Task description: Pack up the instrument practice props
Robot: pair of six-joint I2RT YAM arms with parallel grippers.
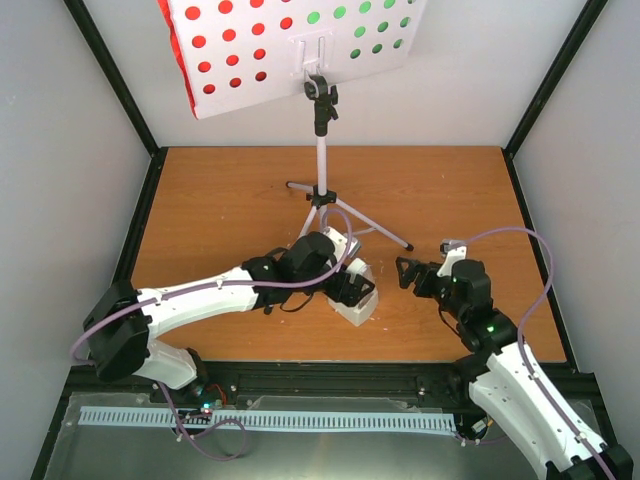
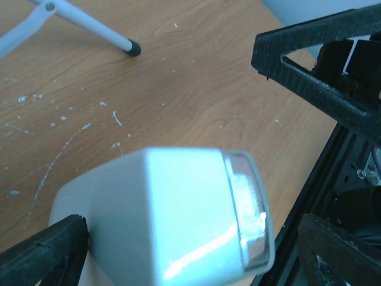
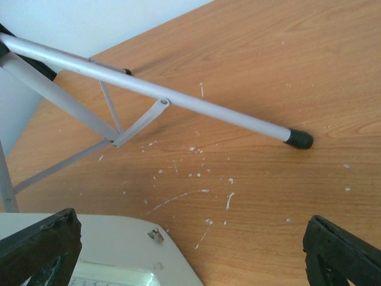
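Note:
The white perforated music stand (image 1: 322, 160) stands on its silver tripod at the back centre. The red sheet (image 1: 222, 50) and green sheet (image 1: 362, 28) show through its holes. The white wedge metronome (image 1: 358, 300) with a clear cover lies on the table in front of the tripod. My left gripper (image 1: 352, 288) is open and straddles it; in the left wrist view the metronome (image 2: 172, 214) fills the gap between the fingers (image 2: 44, 256). My right gripper (image 1: 408, 272) is open and empty just right of the metronome (image 3: 101, 250), near a tripod leg (image 3: 178, 98).
The wooden table (image 1: 220, 200) is ringed by a black frame with grey walls on three sides. A black rail (image 2: 351, 173) runs along the near edge. The tripod's legs spread across the middle of the table, one black foot (image 3: 297, 138) ahead of my right gripper.

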